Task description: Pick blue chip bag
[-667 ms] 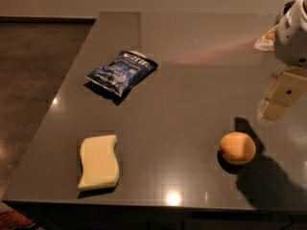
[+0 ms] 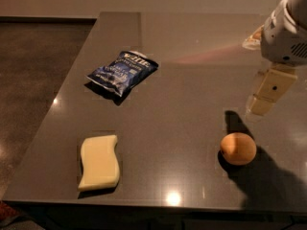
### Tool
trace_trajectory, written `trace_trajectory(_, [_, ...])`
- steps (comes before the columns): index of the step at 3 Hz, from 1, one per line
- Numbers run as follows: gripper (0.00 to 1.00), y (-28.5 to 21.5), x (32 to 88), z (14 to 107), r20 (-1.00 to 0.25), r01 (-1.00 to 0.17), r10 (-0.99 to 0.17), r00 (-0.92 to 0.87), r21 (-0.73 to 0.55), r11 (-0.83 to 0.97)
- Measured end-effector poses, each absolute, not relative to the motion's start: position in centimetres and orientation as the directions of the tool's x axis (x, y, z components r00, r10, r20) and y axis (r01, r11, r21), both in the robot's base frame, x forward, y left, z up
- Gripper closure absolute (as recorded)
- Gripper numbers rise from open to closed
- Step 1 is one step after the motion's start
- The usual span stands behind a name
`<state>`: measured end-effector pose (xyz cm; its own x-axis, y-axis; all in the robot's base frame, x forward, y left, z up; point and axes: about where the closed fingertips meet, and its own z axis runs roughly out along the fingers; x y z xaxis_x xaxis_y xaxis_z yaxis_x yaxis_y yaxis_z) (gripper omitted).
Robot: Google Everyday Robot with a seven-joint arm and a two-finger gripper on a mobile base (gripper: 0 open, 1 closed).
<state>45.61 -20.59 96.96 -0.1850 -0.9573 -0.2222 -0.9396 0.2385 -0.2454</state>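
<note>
While 1 claw hangs right, open, 1 blue chip bag, 1 sponge, 1 orange object

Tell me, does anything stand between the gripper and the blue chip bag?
Nothing visible does. The gripper hangs at the right; only bare tabletop separates it from the blue chip bag. The orange and the yellow sponge lie nearer the front edge, off that path.
</note>
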Motion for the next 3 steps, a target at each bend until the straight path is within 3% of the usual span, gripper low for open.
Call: trace_trajectory(3, [0.00,-9.6,57.2,91.7,-0.343,-0.981,-0.939,0.031,-0.190,0.038])
